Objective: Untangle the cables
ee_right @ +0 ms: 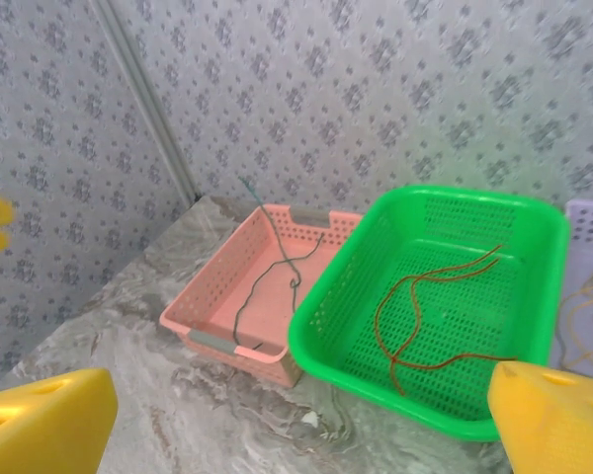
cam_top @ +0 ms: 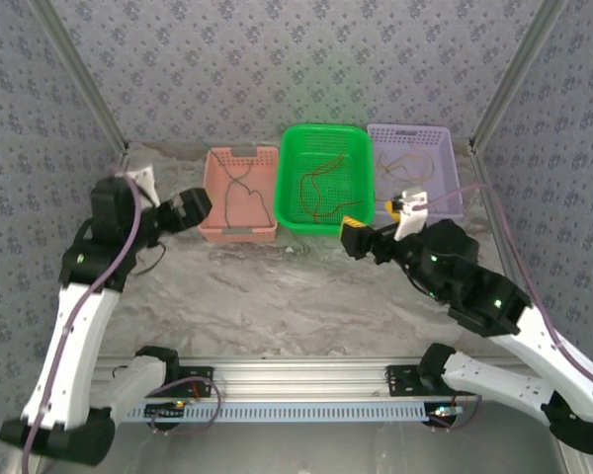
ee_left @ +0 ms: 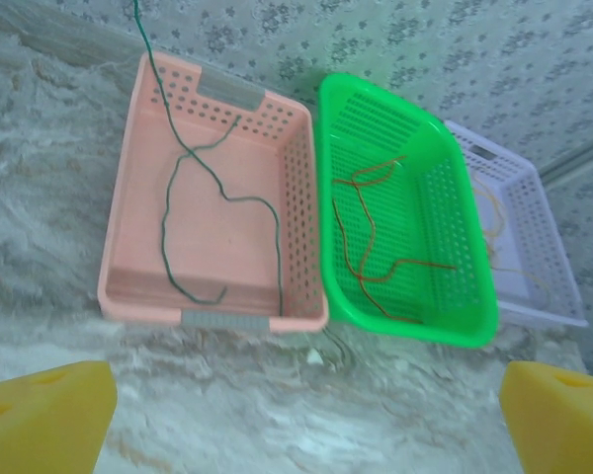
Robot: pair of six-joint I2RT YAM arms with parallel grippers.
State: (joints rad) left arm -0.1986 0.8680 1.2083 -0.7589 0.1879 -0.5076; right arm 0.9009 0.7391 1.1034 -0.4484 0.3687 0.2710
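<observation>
Where each arm ends: left gripper and right gripper, yellow fingers spread wide, nothing held, both above the marbled worktop.

Far edge of the worktop, three baskets side by side:
- pink basket, left: dark green cable, one end trailing over the far rim.
- green basket, middle: red-orange cable.
- purple basket, right: yellow cable.
</observation>
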